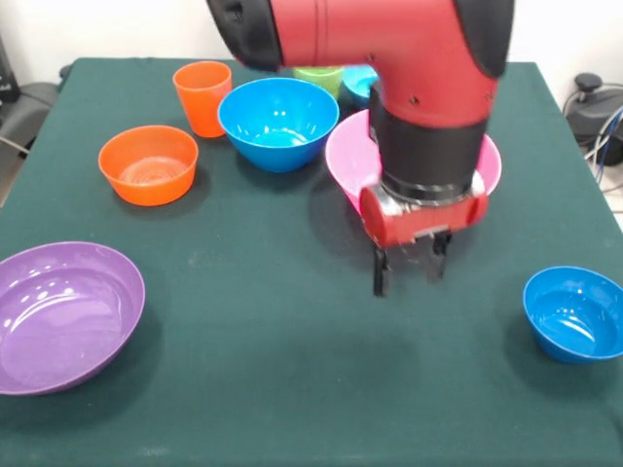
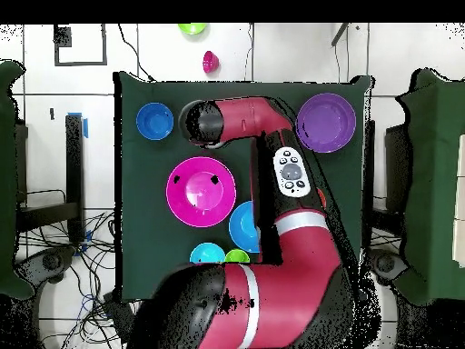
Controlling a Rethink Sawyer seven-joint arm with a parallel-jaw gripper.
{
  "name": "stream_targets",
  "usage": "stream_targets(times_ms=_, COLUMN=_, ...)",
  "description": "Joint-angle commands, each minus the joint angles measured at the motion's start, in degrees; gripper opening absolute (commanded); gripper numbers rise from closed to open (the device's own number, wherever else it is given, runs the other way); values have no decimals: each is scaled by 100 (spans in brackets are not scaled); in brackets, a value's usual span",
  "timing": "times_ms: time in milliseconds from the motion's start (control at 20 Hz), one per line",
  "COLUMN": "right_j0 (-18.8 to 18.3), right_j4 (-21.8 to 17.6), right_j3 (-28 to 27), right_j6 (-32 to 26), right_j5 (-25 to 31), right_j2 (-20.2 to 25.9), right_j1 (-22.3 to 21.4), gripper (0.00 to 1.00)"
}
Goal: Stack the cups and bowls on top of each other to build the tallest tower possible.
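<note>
Purple bowl [image 1: 68, 316] was seen front-left, then orange bowl [image 1: 149, 164], orange cup [image 1: 202, 97] and big blue bowl [image 1: 278, 123]. Gripper [image 1: 409, 263] hung open and empty before the pink bowl [image 1: 348, 156]. Small blue bowl [image 1: 574, 313] sat far right. Likely light, slick plastic, best pinched at the rim.

dark green table [image 1: 292, 389] on a white tiled floor [image 2: 73, 100], cables [image 2: 68, 245] alongside.
</note>
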Motion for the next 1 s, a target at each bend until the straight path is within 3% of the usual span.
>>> stream_targets(times_ms=50, right_j0=-8, right_j4=-29, right_j3=-1069, right_j6=752, right_j5=93, right_j2=-262, right_j1=673, gripper=100)
stream_targets(times_ms=250, right_j0=-71, right_j4=106, right_j3=-1218, right_j6=718, right_j5=283, right_j2=-184, right_j1=724, gripper=100)
stream_targets(times_ms=350, right_j0=14, right_j4=6, right_j3=-1201, right_j6=847, right_j5=224, right_j2=-372, right_j1=618, gripper=100)
stream_targets(times_ms=400, right_j0=71, right_j4=-32, right_j3=-1051, right_j6=1230, right_j5=-214, right_j2=-543, right_j1=505, gripper=100)
stream_targets(times_ms=450, right_j0=148, right_j4=-99, right_j3=-1069, right_j6=1323, right_j5=-251, right_j2=-679, right_j1=445, gripper=100)
stream_targets(times_ms=600, right_j0=-100, right_j4=58, right_j3=-741, right_j6=813, right_j5=-627, right_j2=-348, right_j1=262, gripper=100)
stream_targets(times_ms=750, right_j0=-78, right_j4=249, right_j3=-848, right_j6=599, right_j5=-32, right_j2=-273, right_j1=274, gripper=100)
stream_targets(times_ms=800, right_j0=50, right_j4=319, right_j3=-789, right_j6=889, right_j5=224, right_j2=-441, right_j1=193, gripper=100)
stream_targets(times_ms=850, right_j0=178, right_j4=411, right_j3=-646, right_j6=1043, right_j5=614, right_j2=-562, right_j1=55, gripper=100)
stream_targets(times_ms=900, right_j0=245, right_j4=431, right_j3=-304, right_j6=1057, right_j5=479, right_j2=-579, right_j1=-175, gripper=100)
stream_targets(times_ms=950, right_j0=291, right_j4=388, right_j3=93, right_j6=1156, right_j5=-1, right_j2=-616, right_j1=-421, gripper=100)
stream_targets(times_ms=1000, right_j0=370, right_j4=464, right_j3=343, right_j6=1426, right_j5=-31, right_j2=-735, right_j1=-547, gripper=100)
